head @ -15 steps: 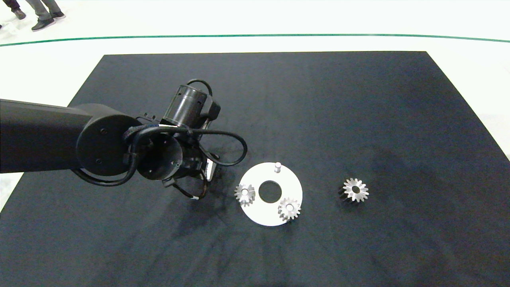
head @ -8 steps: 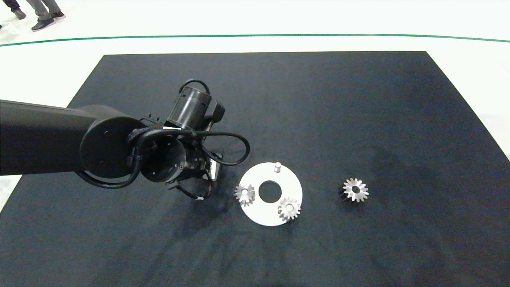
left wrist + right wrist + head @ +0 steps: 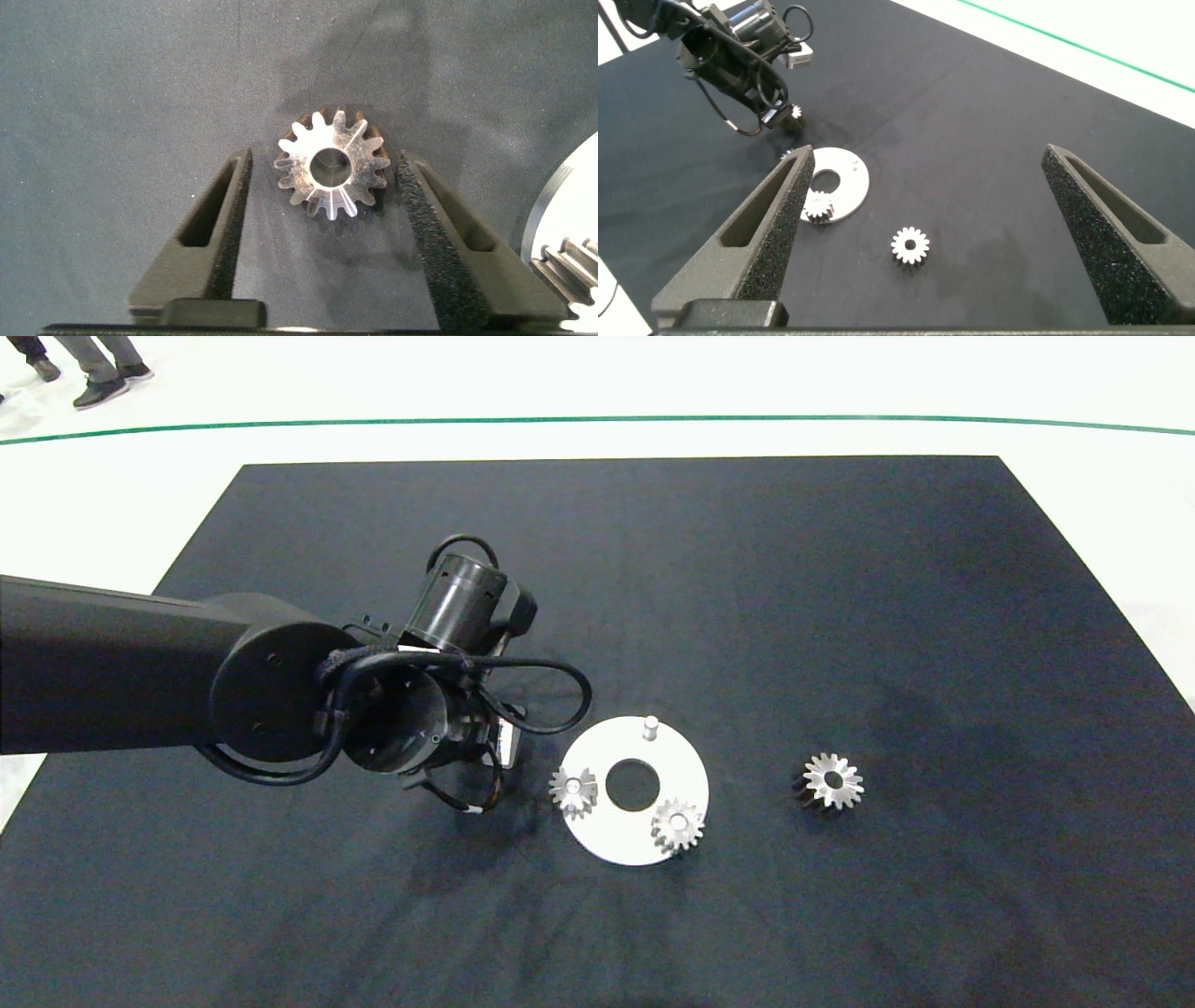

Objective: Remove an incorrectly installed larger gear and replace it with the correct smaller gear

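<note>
One smaller gear (image 3: 332,175) lies flat on the black mat (image 3: 747,569) of the desk, between the spread fingers (image 3: 215,238) of the left hand (image 3: 327,238), which touch nothing. Just beside it sits the white disc (image 3: 686,770), carrying two small gears (image 3: 573,790) and one bare peg (image 3: 651,726). Well apart on the mat's right side rests the larger gear (image 3: 833,780). Held high above the desk, the right hand (image 3: 948,243) is wide open and empty. A person's shoes (image 3: 98,387) show beyond the desk.
</note>
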Available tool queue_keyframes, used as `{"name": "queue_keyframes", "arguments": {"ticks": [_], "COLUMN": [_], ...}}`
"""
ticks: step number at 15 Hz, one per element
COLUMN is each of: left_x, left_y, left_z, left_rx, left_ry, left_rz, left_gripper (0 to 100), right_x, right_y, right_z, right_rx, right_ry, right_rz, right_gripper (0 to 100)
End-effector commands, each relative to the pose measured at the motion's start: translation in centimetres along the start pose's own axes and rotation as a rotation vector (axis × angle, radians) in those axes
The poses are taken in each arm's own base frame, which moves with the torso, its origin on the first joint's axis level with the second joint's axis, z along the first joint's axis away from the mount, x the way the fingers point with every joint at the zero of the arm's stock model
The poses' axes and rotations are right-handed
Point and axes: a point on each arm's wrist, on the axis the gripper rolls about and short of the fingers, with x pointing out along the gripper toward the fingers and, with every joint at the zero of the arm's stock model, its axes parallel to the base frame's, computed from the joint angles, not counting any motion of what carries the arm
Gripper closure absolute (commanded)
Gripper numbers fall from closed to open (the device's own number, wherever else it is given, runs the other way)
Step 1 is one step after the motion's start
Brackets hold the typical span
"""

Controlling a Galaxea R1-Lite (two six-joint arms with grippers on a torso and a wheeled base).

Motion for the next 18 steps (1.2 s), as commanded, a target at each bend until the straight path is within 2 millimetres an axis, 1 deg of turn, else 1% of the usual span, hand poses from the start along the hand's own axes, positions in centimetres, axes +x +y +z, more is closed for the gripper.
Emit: {"name": "queue_keyframes", "arguments": {"ticks": [1,6,8,9,17,18], "left_x": [0.0,-0.2,0.1,0.1,0.4,0.5], "left_y": [-0.4,-1.1,-1.3,-1.4,-1.6,-1.7], "left_z": [-0.2,-0.3,-0.4,-0.4,-0.3,-0.3], "left_rx": [0.009,0.022,0.028,0.029,0.028,0.029], "left_ry": [0.003,0.001,0.008,0.007,0.006,0.007], "left_rz": [-0.004,-0.021,-0.020,-0.021,-0.021,-0.021], "left_gripper": [46,56,59,62,63,65], "right_x": [0.0,-0.1,-0.1,-0.1,-0.1,-0.1], "right_y": [0.0,0.0,0.0,0.0,0.0,0.0], "right_z": [0.0,0.0,0.0,0.0,0.0,0.0], "right_rx": [-0.002,-0.002,-0.002,-0.002,-0.002,-0.002], "right_ry": [-0.001,-0.004,-0.002,-0.006,-0.005,-0.004], "right_rz": [0.003,0.002,0.001,0.002,0.005,0.006], "right_gripper": [0,0,0,0,0,0]}}
